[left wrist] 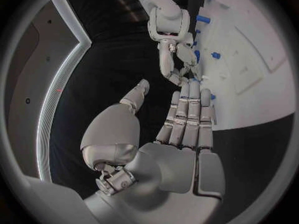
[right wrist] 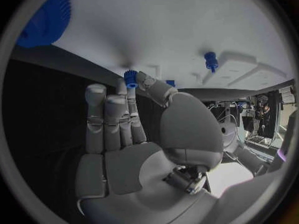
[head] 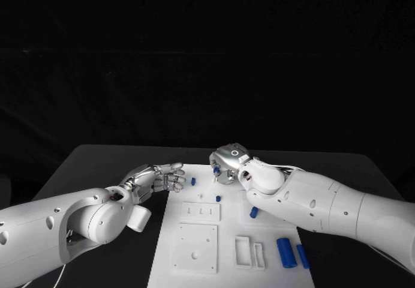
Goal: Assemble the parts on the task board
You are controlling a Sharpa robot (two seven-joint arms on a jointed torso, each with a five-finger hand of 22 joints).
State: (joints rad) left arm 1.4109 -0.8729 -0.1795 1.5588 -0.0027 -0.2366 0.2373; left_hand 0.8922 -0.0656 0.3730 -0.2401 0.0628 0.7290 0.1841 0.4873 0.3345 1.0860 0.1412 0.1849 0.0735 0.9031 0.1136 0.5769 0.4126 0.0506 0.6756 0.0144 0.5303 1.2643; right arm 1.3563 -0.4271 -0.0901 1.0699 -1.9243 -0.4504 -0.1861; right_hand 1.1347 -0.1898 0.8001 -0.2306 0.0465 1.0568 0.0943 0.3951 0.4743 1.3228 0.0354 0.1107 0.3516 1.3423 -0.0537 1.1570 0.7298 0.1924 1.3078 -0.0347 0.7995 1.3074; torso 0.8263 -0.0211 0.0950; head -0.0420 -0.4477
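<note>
The white task board [head: 201, 259] lies in the middle of the black table. My right hand [head: 230, 164] hovers over the board's far edge and pinches a small blue toothed part [right wrist: 129, 78] between thumb and a finger. My left hand [head: 161, 178] hangs just left of the board's far corner, fingers straight, thumb apart, holding nothing [left wrist: 187, 119]. A blue peg [right wrist: 211, 60] stands in the board near the right hand. Other blue parts sit on the board: a small peg [head: 193, 181], another [head: 218, 197], a short cylinder [head: 254, 212] and two long cylinders [head: 285, 252].
The board has raised white blocks with holes [head: 201, 211] and two slotted frames [head: 243, 251]. A large blue toothed wheel [right wrist: 44, 20] lies on the board in the right wrist view. Bare black table [head: 104, 168] lies to the left of the board.
</note>
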